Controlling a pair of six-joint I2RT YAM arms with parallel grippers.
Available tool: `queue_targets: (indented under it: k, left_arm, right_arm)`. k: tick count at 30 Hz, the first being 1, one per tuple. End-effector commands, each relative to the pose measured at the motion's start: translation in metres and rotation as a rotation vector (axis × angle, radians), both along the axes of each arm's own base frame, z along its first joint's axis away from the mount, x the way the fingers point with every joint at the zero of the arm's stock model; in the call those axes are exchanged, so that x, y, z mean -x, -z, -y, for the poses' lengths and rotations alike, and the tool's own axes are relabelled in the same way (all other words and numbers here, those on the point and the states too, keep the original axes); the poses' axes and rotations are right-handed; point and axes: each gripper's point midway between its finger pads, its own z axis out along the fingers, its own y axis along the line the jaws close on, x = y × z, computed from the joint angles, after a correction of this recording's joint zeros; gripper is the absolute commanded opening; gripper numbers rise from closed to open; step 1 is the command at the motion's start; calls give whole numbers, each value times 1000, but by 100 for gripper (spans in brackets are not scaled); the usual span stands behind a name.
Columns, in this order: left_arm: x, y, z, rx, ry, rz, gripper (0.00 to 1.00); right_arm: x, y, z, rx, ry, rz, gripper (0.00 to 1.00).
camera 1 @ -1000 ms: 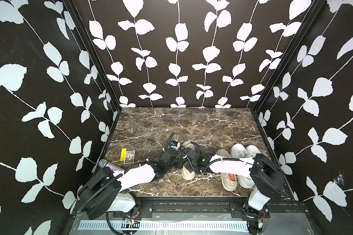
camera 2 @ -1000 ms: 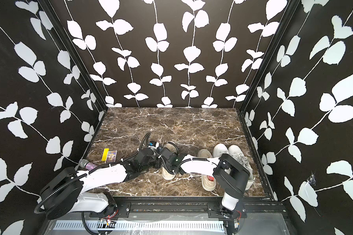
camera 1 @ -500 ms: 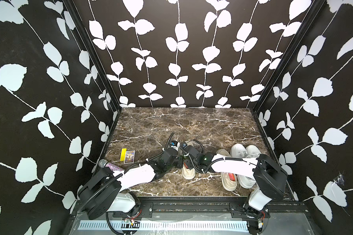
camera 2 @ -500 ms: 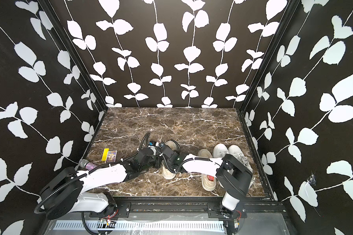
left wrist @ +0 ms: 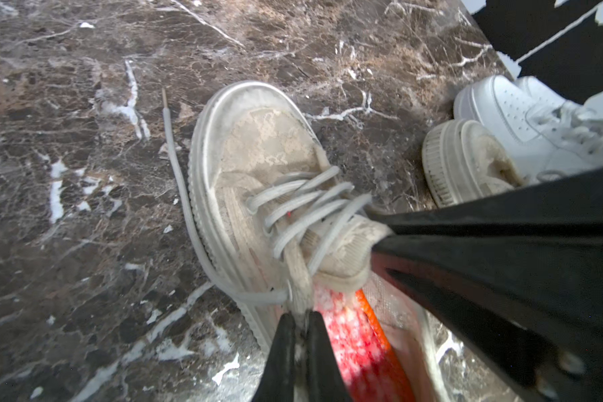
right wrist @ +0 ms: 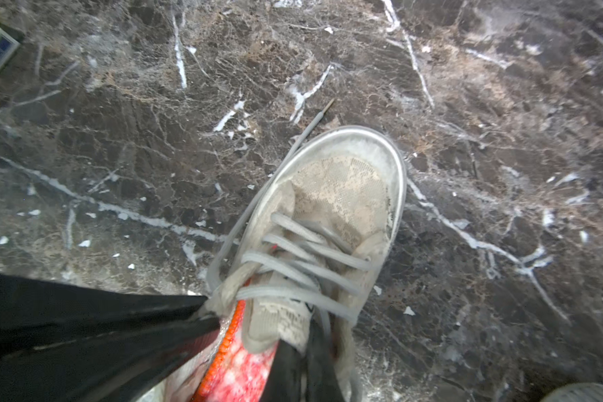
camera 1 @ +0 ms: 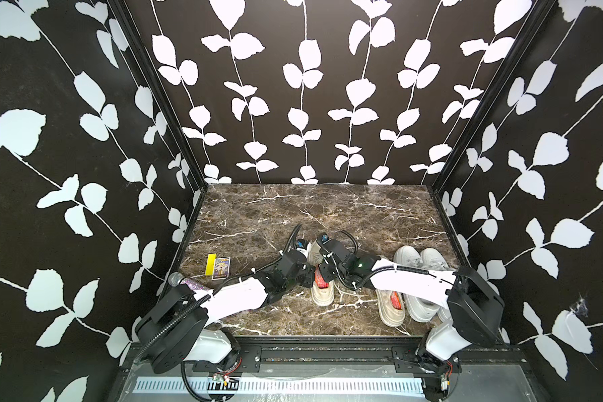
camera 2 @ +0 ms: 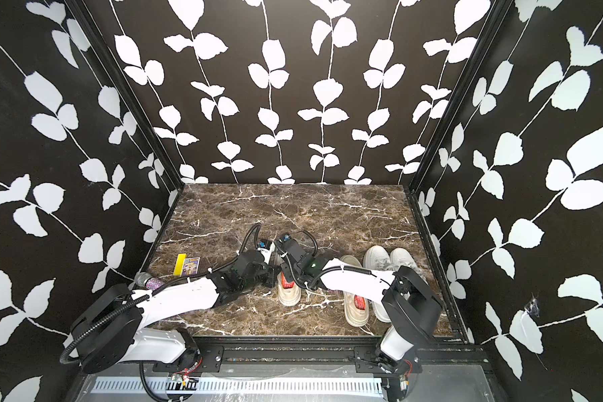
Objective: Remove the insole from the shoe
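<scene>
Shifted since a second ago: right gripper [right wrist: 302, 348], now brought farther onto the beige shoe [camera 1: 322, 296] and pressed together on its upper beside the tongue.

- Second beige shoe [camera 1: 390, 306]: set nearest the front edge, to the right, apart from the first.
- White sneakers [camera 1: 415, 264]: paired just beside it.
- Beige shoe: stood on the marble table [camera 1: 328, 215], heel toward the front. The laces are slack, and one lace end is trailed over the table.
- Insole [left wrist: 349, 334]: red and pink, seen inside the shoe, partly covered by the tongue.
- Left gripper [left wrist: 300, 318]: pinched on the eyelet flap, on the side opposite the right gripper.
- Microphone [camera 1: 185, 281] and card [camera 1: 221, 268]: laid farther left, well apart from the shoes.
</scene>
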Motion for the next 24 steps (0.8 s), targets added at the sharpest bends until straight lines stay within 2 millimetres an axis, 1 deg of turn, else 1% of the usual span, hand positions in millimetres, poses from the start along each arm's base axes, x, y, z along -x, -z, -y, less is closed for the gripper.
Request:
queue_targets:
  k: [1,4,5,6,9,14,17,19,21,24]
  left_arm:
    - [-3,-8,-1,-31,22,28,15]
    - [-7,-15,-3,-46,23,68,34]
    - [-8,-16,-2,-54,31,81,42]
    - [-9,-17,-1,-58,41,94,45]
    - [-12,-17,2,-79,70,128,49]
    - [-24,-15,4,-131,57,162,54]
    - [-31,-19,10,-131,56,179,53]
    - [-35,-19,13,-131,55,183,50]
    - [-37,-19,17,-128,56,183,45]
    - [-39,-16,20,-119,54,178,30]
  right_arm:
    - [-5,-30,-20,-138,-20,28,0]
    - [0,-28,-23,-153,-45,12,0]
    - [1,-28,-25,-158,-54,6,0]
    - [3,-27,-26,-163,-61,2,0]
    - [6,-27,-29,-179,-76,-13,0]
    - [10,-24,-32,-186,-106,-30,0]
    - [13,-21,-32,-183,-115,-40,0]
    - [14,-20,-32,-185,-115,-45,0]
    - [16,-20,-31,-191,-113,-51,0]
    - [17,-19,-28,-196,-100,-55,0]
